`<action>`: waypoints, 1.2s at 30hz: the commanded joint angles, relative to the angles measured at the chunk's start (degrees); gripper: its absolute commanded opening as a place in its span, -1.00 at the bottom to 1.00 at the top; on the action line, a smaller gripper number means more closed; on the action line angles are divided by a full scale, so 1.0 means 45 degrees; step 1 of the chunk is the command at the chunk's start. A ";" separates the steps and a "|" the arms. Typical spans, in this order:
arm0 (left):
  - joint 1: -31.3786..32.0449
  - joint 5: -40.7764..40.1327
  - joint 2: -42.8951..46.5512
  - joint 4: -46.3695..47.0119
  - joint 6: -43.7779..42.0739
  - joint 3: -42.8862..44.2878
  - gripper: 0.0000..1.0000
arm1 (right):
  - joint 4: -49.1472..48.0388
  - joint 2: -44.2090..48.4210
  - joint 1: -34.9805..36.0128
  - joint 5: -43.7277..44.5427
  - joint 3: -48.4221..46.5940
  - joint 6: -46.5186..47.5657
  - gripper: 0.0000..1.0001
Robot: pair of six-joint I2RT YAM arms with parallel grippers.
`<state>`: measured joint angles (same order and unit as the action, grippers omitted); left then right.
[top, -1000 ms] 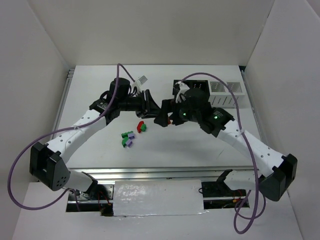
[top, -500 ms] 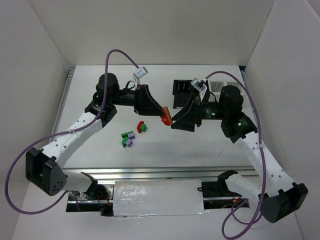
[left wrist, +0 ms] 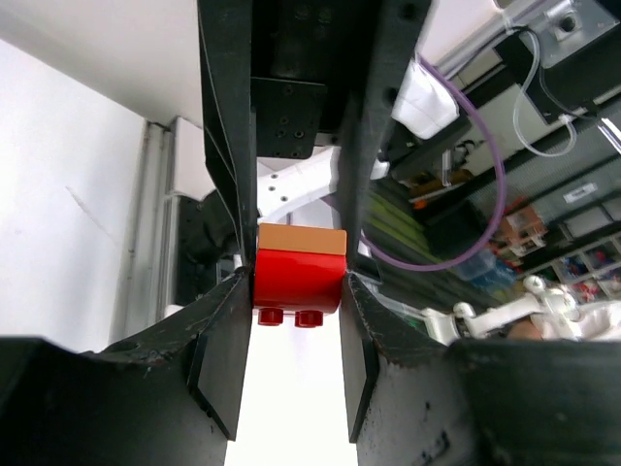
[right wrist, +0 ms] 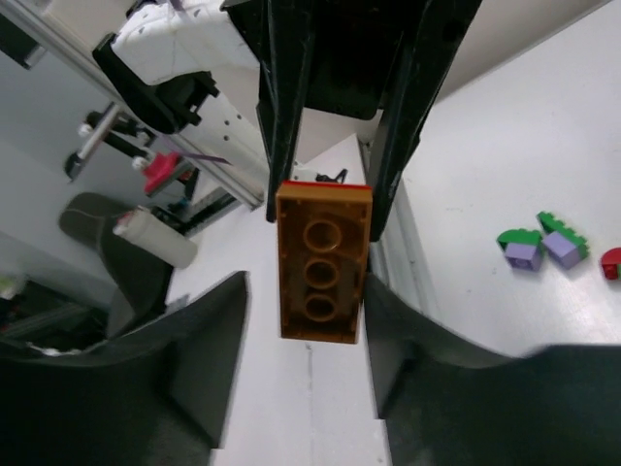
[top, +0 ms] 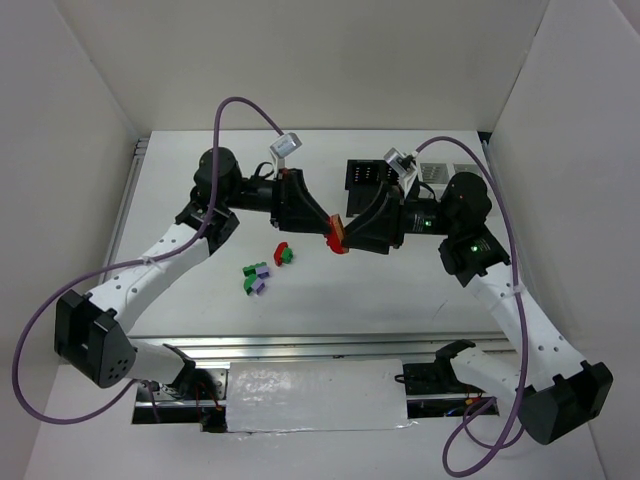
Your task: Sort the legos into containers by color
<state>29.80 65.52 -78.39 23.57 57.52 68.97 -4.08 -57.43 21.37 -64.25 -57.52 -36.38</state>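
The left gripper point(left wrist: 297, 291) clamps two stacked legos, one red brick point(left wrist: 297, 282) and one orange brick point(right wrist: 320, 262), in mid-air at the centre. The right gripper point(right wrist: 309, 320) has its fingers spread either side of them. Two clumps of loose legos point(top: 266, 268) lie near-left, and the containers point(top: 365, 176) sit far right.

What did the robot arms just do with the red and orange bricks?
The right gripper rose, right up to the red-and-orange brick stack, and is open. The left gripper stayed shut on the stack. The loose legos did not move.
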 commanded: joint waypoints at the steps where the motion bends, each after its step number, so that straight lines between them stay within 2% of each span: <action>1: 0.0174 0.0246 -0.0060 0.0446 -0.0066 0.0103 -1.00 | -0.1398 0.0048 0.0037 0.0058 0.0164 -0.0430 0.04; 2: 0.0194 0.0226 -0.0060 0.0368 -0.0105 0.0122 -1.00 | -0.1437 0.0009 0.0095 0.0020 0.0106 -0.0450 -0.01; 8: 0.0213 0.0148 -0.0255 0.0484 -0.0009 0.0142 -1.00 | -0.1244 -0.0246 0.0252 0.0098 -0.0031 -0.0217 -0.03; 11: 0.0213 0.0128 -0.0295 0.0368 -0.0085 0.0181 -1.00 | -0.1126 -0.0265 0.0252 0.0254 -0.0012 -0.0099 -0.13; 12: 0.0213 0.0109 -0.0334 0.0328 -0.0125 0.0220 -1.00 | -0.1145 -0.0285 0.0252 0.0215 -0.0012 -0.0080 -0.72; 13: 0.0213 0.0128 -0.0353 0.0212 -0.0164 0.0240 -1.00 | -0.1048 -0.0304 0.0291 0.0312 -0.0031 0.0133 -0.97; 16: 0.0155 0.0186 -0.0257 -0.0236 -0.0960 0.0395 -1.00 | 0.0025 -0.0110 0.0077 0.0799 -0.0129 0.0972 -1.00; 22: -0.0430 -0.0164 0.0309 -0.3146 -0.3519 0.0807 -1.00 | -0.1240 0.0106 -0.1563 -0.0154 0.0671 0.0078 -1.00; 28: -0.1504 -0.0359 0.0739 -0.3674 -0.3893 0.0240 -1.00 | -0.0329 0.0048 -0.2306 0.0291 0.0419 0.0525 -1.00; 31: -0.1837 -0.0905 0.0954 -0.4455 -0.4381 0.0220 -1.00 | 0.0919 -0.0283 -0.2365 0.1987 0.0030 0.1285 -1.00; 32: -0.1954 -0.1313 0.1013 -0.4573 -0.4422 0.0220 -1.00 | 0.1177 -0.0633 -0.2365 0.3114 -0.0069 0.1442 -1.00; 33: -0.1974 -0.1607 0.1072 -0.5096 -0.4712 0.0317 -1.00 | 0.1585 -0.0868 -0.2346 0.4343 -0.0321 0.1676 -1.00; 34: -0.1974 -0.1939 0.1053 -0.5740 -0.5063 0.0511 -1.00 | 0.2904 -0.1528 -0.2152 0.5786 -0.1020 0.1717 -1.00; 35: -0.1974 -0.2677 0.1053 -0.6365 -0.5415 0.0958 -1.00 | 0.3381 -0.1902 -0.2073 0.8643 -0.1317 0.1698 -1.00; 36: -0.1994 -0.2935 0.1033 -0.7280 -0.5921 0.1156 -1.00 | 0.4082 -0.2254 -0.1995 1.0064 -0.1629 0.1601 -1.00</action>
<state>21.17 57.56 -75.16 -1.19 37.39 70.63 4.51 -63.59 11.68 -43.72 -59.83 -31.22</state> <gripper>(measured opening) 0.481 0.420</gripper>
